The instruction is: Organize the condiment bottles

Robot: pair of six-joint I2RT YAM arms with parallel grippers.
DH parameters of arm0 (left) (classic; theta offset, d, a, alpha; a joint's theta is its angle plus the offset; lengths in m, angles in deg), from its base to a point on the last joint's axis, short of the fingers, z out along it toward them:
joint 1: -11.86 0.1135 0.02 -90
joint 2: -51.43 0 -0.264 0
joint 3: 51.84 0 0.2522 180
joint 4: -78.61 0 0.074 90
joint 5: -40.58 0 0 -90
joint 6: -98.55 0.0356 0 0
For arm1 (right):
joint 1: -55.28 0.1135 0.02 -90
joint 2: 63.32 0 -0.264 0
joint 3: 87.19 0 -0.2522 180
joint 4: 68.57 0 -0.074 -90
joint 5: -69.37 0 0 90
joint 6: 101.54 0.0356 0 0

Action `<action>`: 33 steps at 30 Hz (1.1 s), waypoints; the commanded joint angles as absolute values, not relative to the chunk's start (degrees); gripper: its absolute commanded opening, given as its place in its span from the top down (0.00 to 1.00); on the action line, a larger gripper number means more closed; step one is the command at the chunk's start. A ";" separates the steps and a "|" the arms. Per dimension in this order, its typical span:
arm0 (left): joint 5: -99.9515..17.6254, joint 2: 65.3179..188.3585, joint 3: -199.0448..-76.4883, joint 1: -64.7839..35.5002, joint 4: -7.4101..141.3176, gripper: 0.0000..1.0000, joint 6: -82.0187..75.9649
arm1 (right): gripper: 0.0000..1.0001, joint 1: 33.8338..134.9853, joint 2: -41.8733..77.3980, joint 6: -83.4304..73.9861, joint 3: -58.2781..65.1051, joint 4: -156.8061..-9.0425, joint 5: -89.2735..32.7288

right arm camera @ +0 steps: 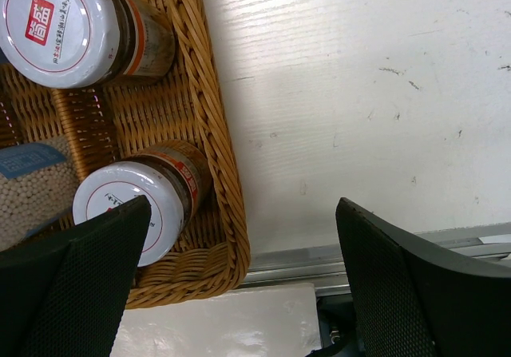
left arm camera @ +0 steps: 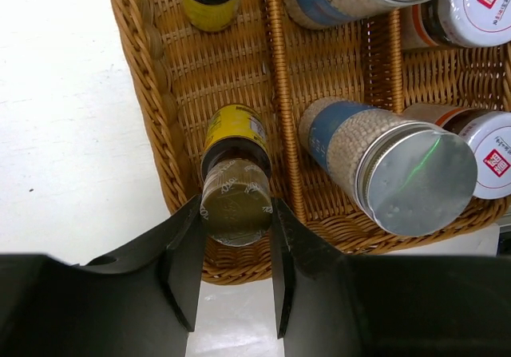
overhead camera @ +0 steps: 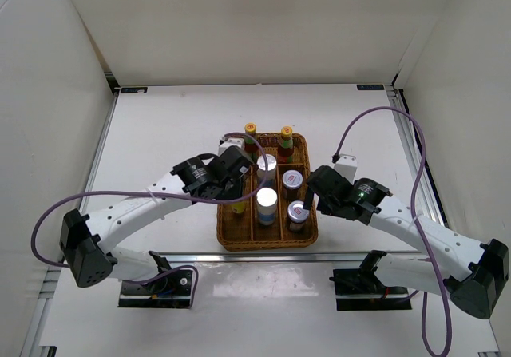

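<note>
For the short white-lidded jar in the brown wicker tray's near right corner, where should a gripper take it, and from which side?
Probably the lid's rim, from straight above: the short white-lidded jar stands upright, and the walls of the brown wicker tray hug its body, leaving only the top free.

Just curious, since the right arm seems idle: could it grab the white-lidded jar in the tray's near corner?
Probably yes: its fingers are spread wide, empty, right beside that jar, and nothing covers the lid. The tray wall is close.
</note>
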State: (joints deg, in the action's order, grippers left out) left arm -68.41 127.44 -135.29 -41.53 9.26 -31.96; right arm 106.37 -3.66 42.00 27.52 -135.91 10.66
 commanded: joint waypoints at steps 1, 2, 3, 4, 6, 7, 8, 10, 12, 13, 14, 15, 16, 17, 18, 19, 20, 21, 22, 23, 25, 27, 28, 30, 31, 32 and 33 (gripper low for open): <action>-68.50 126.67 -135.12 -41.93 13.08 0.84 -32.40 | 0.00 106.17 -4.26 41.90 27.10 -135.06 11.19; -67.97 127.36 -134.51 -41.93 13.08 0.81 -32.40 | 0.00 106.17 -4.26 41.90 27.10 -135.06 11.19; -67.97 127.37 -133.81 -41.93 13.08 0.75 -32.40 | 0.00 106.17 -4.26 41.90 27.10 -135.06 11.19; -67.97 127.37 -133.80 -41.93 13.08 0.72 -32.40 | 0.00 106.17 -4.26 41.90 27.10 -135.06 11.19; -67.97 127.90 -132.57 -41.93 13.60 0.70 -33.45 | 0.00 106.17 -4.26 41.90 27.10 -135.06 11.19; -67.97 127.90 -131.96 -41.93 13.61 0.70 -33.46 | 0.00 106.17 -4.26 41.90 27.10 -135.06 11.19; -67.97 127.90 -131.95 -41.93 13.61 0.69 -34.07 | 0.00 106.17 -4.26 41.90 27.10 -135.06 11.19; -67.97 128.51 -131.95 -42.46 13.61 0.53 -34.07 | 0.00 106.17 -4.26 41.90 27.10 -135.06 11.19; -69.28 128.51 -132.65 -42.98 13.61 0.36 -34.07 | 0.00 106.17 -4.26 41.90 27.10 -135.06 11.19; -69.29 128.51 -132.66 -42.99 13.61 0.16 -34.07 | 0.00 106.17 -4.26 41.90 27.10 -135.06 11.19; -69.81 127.99 -133.53 -42.99 13.61 0.08 -33.47 | 0.00 106.17 -4.26 41.90 27.10 -135.06 11.19; -69.81 127.98 -134.58 -42.99 13.61 0.02 -32.50 | 0.00 106.17 -4.26 42.51 27.10 -135.06 11.19; -69.81 127.46 -135.37 -42.99 13.61 0.00 -31.62 | 0.00 106.17 -4.26 42.52 27.10 -135.67 11.71; -70.42 127.46 -136.43 -42.99 12.83 0.00 -30.83 | 0.00 106.17 -4.26 43.04 27.10 -135.68 12.23; -70.95 127.46 -138.96 -42.99 12.04 0.00 -29.52 | 0.00 106.17 -4.26 43.04 27.10 -135.68 12.24; -72.61 126.24 -140.38 -42.99 11.24 0.00 -28.89 | 0.00 106.17 -4.26 43.04 27.10 -136.20 12.24; -73.76 125.53 -141.70 -42.99 10.45 0.00 -28.37 | 0.00 106.17 -4.26 43.04 27.10 -136.21 12.24; -75.16 124.57 -143.62 -42.99 9.75 0.00 -27.23 | 0.00 106.17 -4.26 43.04 26.50 -136.90 12.24; -78.57 123.34 -144.25 -42.99 9.05 0.00 -26.70 | 0.00 106.17 -4.26 43.04 25.97 -136.91 12.24; -80.52 120.28 -144.26 -42.99 9.04 0.00 -26.69 | 0.00 106.17 -4.26 43.04 25.96 -136.91 12.24; -85.80 116.58 -142.86 -42.99 10.43 0.00 -24.07 | 0.00 106.17 -4.87 43.04 25.96 -136.91 12.24; -87.30 111.13 -139.97 -41.07 14.38 0.00 -19.33 | 0.00 106.17 -4.87 43.04 25.96 -136.91 12.24; -87.31 109.72 -138.04 -39.92 16.40 0.00 -16.09 | 0.00 106.17 -5.39 43.04 25.96 -136.91 12.24; -89.40 106.20 -136.53 -36.33 17.29 0.00 -13.96 | 0.00 106.17 -5.92 43.04 25.96 -136.91 12.24; -90.89 105.06 -134.26 -35.35 18.17 0.00 -11.08 | 0.00 106.17 -5.93 43.04 25.96 -136.91 12.24; -92.47 103.83 -132.85 -34.47 20.44 0.00 -9.31 | 0.00 106.17 -5.93 43.04 25.96 -136.39 12.24; -95.45 101.38 -131.35 -33.50 21.77 0.00 -7.46 | 0.00 106.17 -6.53 42.52 25.96 -135.86 12.24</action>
